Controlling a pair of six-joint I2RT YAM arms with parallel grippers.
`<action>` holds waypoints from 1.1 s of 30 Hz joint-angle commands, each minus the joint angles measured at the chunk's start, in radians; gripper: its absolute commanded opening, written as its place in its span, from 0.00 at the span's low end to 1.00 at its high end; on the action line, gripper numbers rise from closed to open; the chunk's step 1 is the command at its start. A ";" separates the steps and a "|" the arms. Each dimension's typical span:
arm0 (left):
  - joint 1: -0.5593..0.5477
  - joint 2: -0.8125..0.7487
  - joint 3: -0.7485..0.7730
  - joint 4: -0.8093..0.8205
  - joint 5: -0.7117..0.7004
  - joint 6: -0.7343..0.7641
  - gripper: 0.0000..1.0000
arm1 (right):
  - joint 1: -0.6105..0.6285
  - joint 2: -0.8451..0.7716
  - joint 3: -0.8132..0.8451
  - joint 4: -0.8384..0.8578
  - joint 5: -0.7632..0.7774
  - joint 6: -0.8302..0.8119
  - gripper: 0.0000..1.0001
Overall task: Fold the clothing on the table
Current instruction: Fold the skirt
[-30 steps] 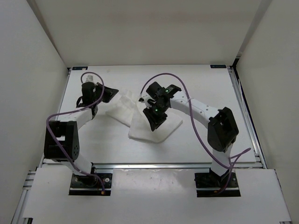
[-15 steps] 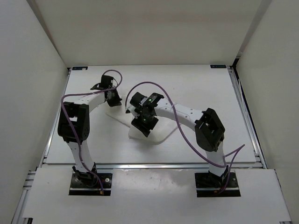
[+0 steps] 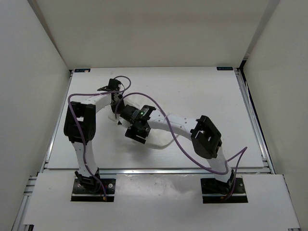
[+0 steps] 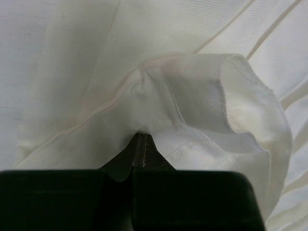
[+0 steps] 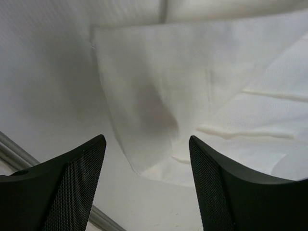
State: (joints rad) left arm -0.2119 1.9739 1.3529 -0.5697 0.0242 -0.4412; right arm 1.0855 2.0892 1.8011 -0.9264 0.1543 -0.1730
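The clothing (image 4: 202,86) is thin white pleated fabric, and my left gripper (image 4: 139,144) is shut on a bunched fold of it. From above, the left gripper (image 3: 117,109) sits at the clothing's far-left part. The arms hide most of the clothing (image 3: 156,138). My right gripper (image 3: 136,134) hovers over its left side. In the right wrist view the right gripper (image 5: 147,144) is open, with a smooth folded layer of the clothing (image 5: 159,86) below its fingers (image 5: 77,173) and nothing between them.
The white table (image 3: 202,91) has aluminium rails along its right edge (image 3: 251,120) and near edge (image 3: 159,170). White walls (image 3: 33,72) stand around it on three sides. Purple cables (image 3: 175,144) loop over both arms. A rail (image 5: 14,155) shows at the lower left of the right wrist view.
The left gripper has turned and come nearer with the cloth in it. The right gripper has moved left across the clothing and its jaws have opened wide.
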 commanded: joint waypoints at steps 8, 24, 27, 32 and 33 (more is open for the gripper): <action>0.062 0.002 -0.024 -0.029 0.074 0.049 0.00 | 0.080 0.023 -0.097 0.182 0.136 -0.089 0.73; 0.066 0.002 -0.052 -0.016 0.085 0.056 0.00 | 0.082 0.091 -0.095 0.256 0.251 -0.099 0.00; 0.081 -0.006 -0.077 -0.006 0.094 0.053 0.00 | 0.042 0.031 -0.053 0.198 0.127 -0.076 0.00; 0.098 -0.023 -0.123 0.007 0.095 0.047 0.00 | -0.079 -0.057 -0.043 0.138 -0.146 0.056 0.00; 0.100 -0.030 -0.127 0.010 0.097 0.051 0.00 | -0.131 -0.079 -0.061 0.153 -0.230 0.069 0.00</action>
State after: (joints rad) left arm -0.1272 1.9480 1.2835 -0.5045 0.1547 -0.4084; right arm 1.0634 2.1315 1.7195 -0.7425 0.1349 -0.2005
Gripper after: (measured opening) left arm 0.020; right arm 0.023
